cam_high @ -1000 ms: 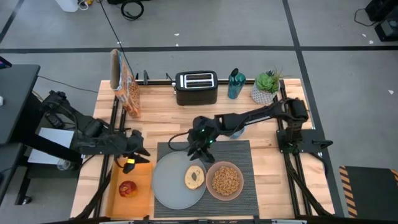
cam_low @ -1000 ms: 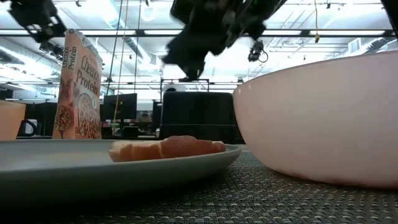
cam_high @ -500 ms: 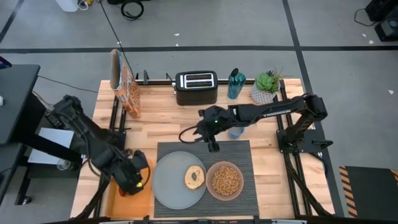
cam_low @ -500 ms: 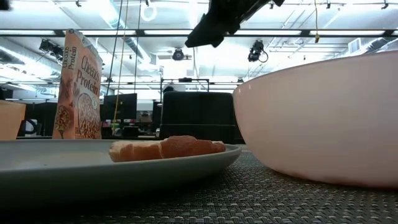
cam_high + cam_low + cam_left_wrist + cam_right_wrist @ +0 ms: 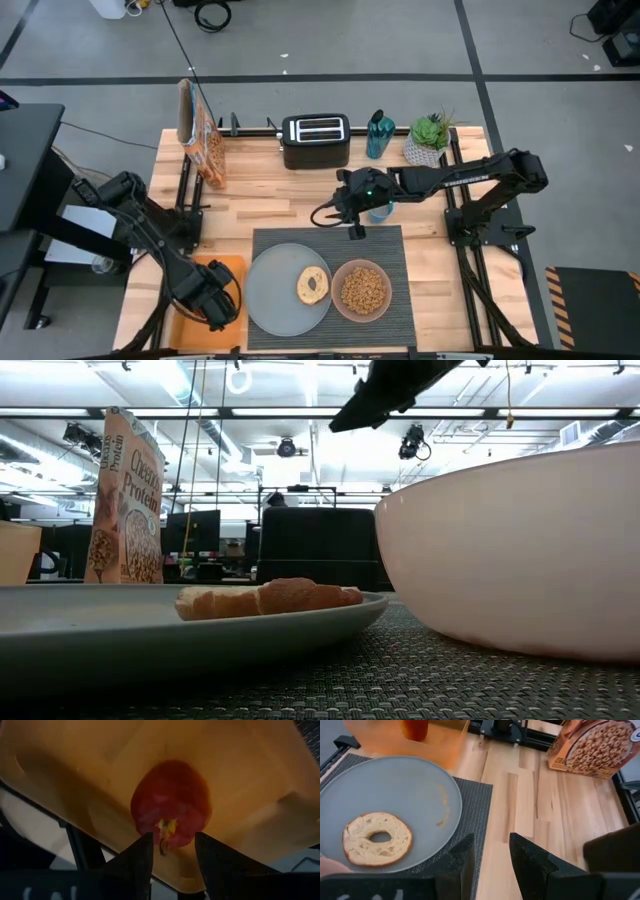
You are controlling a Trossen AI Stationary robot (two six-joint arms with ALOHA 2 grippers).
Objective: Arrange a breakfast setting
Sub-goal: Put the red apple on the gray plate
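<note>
The dark ribbed placemat (image 5: pixel 385 245) holds the pale grey plate (image 5: pixel 272 300), with the bagel (image 5: pixel 313 286) lying flat on it, and the pink bowl (image 5: pixel 362 291) of tan cereal. The red apple (image 5: pixel 170 802) lies in the orange tray (image 5: pixel 250 780). My left gripper (image 5: pixel 172 840) is open above the apple, one finger on each side of its stem end, and hides it in the high view (image 5: pixel 213 303). My right gripper (image 5: pixel 355 228) is open and empty, raised over the placemat's far edge. No spoon shows.
A cereal box (image 5: pixel 205 140), black toaster (image 5: pixel 315 140), teal bottle (image 5: pixel 378 135) and potted plant (image 5: pixel 430 140) stand along the far side. A blue cup (image 5: pixel 380 212) sits under my right arm. Bare wood lies between the placemat and the toaster.
My left gripper has gone toward the table's near edge and down over the tray, and now covers the apple in the high view. My right gripper has drawn away from the bagel, going up and toward the table's right and far side. The bagel stays on the plate.
</note>
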